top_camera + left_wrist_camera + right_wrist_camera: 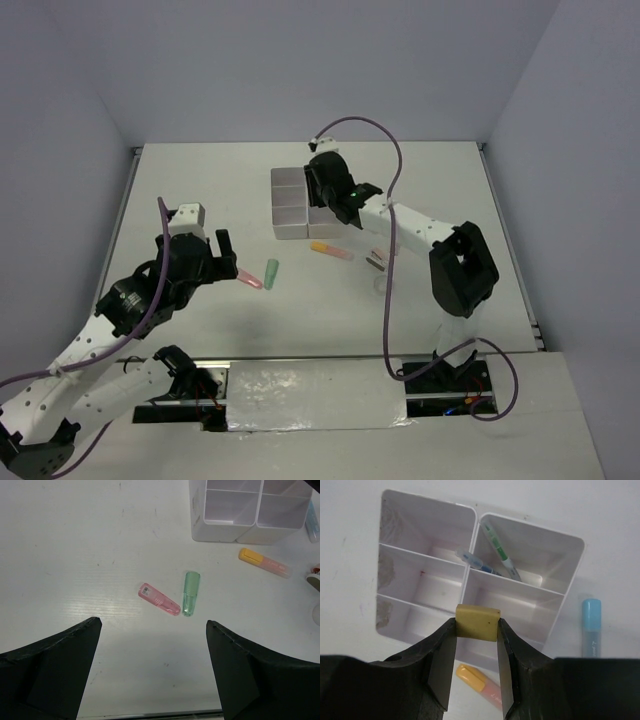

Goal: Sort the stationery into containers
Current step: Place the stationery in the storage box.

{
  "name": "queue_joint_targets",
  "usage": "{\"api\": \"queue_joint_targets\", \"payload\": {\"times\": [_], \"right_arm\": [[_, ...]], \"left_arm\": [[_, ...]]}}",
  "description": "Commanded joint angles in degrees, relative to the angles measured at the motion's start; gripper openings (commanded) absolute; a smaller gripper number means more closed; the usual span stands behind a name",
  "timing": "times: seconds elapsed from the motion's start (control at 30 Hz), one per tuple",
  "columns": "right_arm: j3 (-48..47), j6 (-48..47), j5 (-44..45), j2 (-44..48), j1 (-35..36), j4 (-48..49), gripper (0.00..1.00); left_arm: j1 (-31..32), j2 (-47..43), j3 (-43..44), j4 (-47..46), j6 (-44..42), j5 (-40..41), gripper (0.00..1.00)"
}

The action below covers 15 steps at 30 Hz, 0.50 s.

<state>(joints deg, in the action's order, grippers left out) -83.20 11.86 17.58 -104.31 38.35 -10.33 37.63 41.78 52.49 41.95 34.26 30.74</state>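
The containers (288, 205) are a white block of six square compartments at mid-table. My right gripper (476, 626) hovers over the block's near edge, shut on a tan eraser (477, 621). A blue pen (477, 564) and a green pen (500, 554) lie in the far compartments of the containers (470, 571). On the table lie a pink marker (158, 599), a green marker (191, 593), an orange-capped marker (263, 562) and a blue marker (591, 627). My left gripper (154, 625) hangs open and empty just short of the pink and green markers. From above, the right gripper (330, 198) hides the eraser.
Small clips (376, 262) and a clear tape ring (382, 286) lie right of the orange-capped marker (330, 250). The right arm (460, 265) stretches over the table's right half. Grey walls close the table in at the back and sides.
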Motion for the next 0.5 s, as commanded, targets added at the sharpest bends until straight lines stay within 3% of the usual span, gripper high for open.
{"api": "queue_joint_targets", "payload": {"times": [0.0, 0.4, 0.47], "right_arm": [[-3.3, -1.3, 1.1, -2.9, -0.7, -0.7, 0.26], [-4.9, -1.4, 1.3, -7.0, -2.2, 0.7, 0.36], [-5.2, -1.6, 1.2, -7.4, -2.2, 0.6, 0.42]], "left_arm": [[-0.2, -0.7, -0.2, -1.3, -1.0, 0.2, 0.99], [-0.3, -0.7, -0.4, -1.9, -1.5, -0.8, 0.99], [-0.3, -0.7, -0.4, -2.1, -1.7, -1.1, 0.99]]}}
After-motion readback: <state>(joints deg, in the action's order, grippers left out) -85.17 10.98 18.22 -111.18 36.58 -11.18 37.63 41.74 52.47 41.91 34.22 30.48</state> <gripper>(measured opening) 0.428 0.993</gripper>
